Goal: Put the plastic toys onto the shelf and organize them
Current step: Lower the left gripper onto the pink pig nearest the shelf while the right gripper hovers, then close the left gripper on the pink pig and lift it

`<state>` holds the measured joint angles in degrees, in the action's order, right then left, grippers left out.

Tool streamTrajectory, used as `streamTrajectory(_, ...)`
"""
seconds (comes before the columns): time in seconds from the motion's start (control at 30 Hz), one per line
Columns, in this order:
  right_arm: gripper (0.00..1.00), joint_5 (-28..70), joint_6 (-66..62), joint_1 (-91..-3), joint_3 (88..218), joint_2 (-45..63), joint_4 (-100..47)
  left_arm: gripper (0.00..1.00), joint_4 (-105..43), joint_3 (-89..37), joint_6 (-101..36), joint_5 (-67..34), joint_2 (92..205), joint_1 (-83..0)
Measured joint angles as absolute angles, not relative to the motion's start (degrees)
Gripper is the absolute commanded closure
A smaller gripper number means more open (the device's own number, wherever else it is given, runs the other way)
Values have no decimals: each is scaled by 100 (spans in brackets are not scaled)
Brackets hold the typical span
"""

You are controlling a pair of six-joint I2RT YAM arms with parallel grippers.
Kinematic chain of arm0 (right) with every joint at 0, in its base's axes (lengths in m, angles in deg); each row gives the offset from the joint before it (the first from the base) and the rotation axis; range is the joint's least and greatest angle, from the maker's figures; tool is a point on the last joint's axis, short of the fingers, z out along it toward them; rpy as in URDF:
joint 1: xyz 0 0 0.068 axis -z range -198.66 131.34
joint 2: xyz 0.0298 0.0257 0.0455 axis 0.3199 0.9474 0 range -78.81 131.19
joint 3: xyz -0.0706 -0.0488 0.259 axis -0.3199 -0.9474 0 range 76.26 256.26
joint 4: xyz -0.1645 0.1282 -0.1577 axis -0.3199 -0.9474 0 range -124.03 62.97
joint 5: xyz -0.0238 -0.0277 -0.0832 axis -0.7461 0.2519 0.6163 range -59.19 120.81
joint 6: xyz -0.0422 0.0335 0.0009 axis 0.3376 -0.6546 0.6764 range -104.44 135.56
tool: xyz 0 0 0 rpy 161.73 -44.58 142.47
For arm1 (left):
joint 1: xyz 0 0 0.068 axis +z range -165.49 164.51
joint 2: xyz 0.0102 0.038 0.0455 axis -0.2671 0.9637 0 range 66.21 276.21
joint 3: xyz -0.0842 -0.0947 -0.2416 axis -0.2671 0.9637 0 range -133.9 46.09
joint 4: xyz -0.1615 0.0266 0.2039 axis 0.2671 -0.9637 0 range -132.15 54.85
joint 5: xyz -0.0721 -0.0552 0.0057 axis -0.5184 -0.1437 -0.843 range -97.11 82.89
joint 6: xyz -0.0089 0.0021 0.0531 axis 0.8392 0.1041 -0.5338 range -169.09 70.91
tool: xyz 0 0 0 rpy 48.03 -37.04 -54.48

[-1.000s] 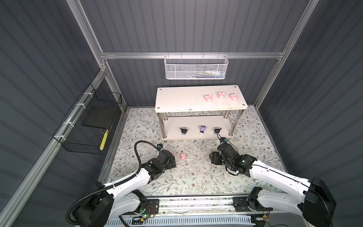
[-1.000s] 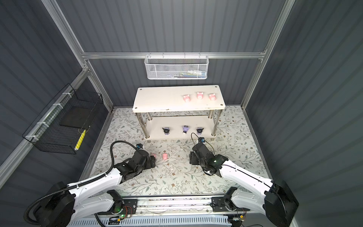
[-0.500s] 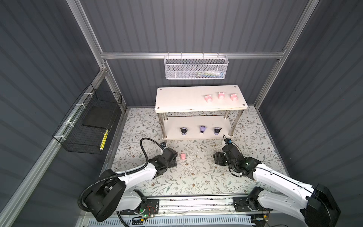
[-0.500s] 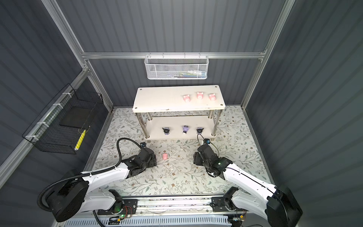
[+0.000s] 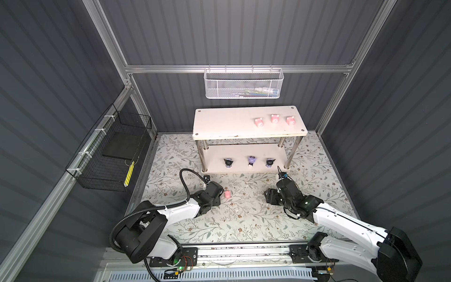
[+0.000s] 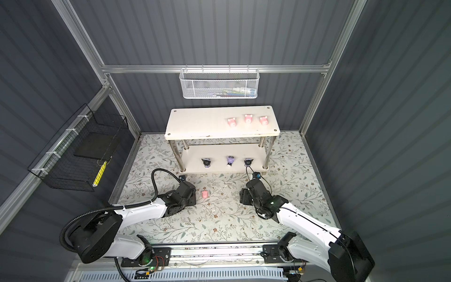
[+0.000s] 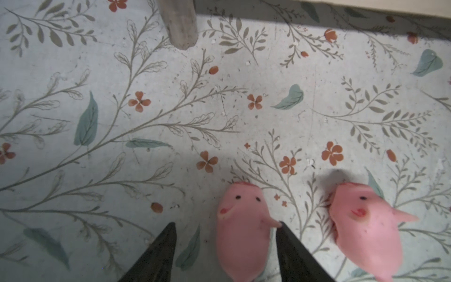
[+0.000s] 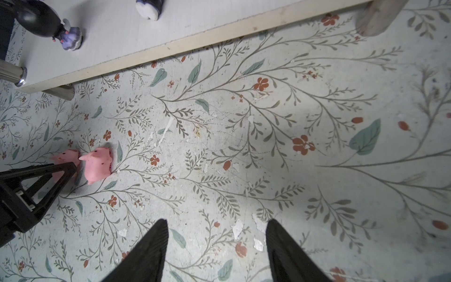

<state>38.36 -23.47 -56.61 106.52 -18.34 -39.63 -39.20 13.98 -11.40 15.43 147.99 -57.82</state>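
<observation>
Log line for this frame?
left gripper: open, straddling pink pig | right gripper: open, empty | second pink pig: on mat | shelf: six toys

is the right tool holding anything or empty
Empty, and open: in the right wrist view the right tool has its jaws standing apart, with only the floral mat showing between them.

Both top views only show the right pig (image 5: 227,194); the left pig (image 7: 241,234) is tucked under the left gripper (image 5: 219,193). The left wrist view cuts both pigs' back ends off at the frame edge, and they're blurry there too. The right wrist view clips a toy (image 8: 148,7) at the edge. Mesh basket (image 5: 244,84) contents? Too small to tell.
</observation>
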Motion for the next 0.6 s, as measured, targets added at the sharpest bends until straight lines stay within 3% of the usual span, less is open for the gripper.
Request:
streamTrajectory(0.47,34,3633,-2349,-5580,10613,-1600,-3753,53,-3831,1234,-1155,1552,15046,-5784)
streamTrajectory(0.6,34,3605,-2349,-5580,10585,-1537,-3707,64,-3829,1227,-1168,1565,15055,-5786)
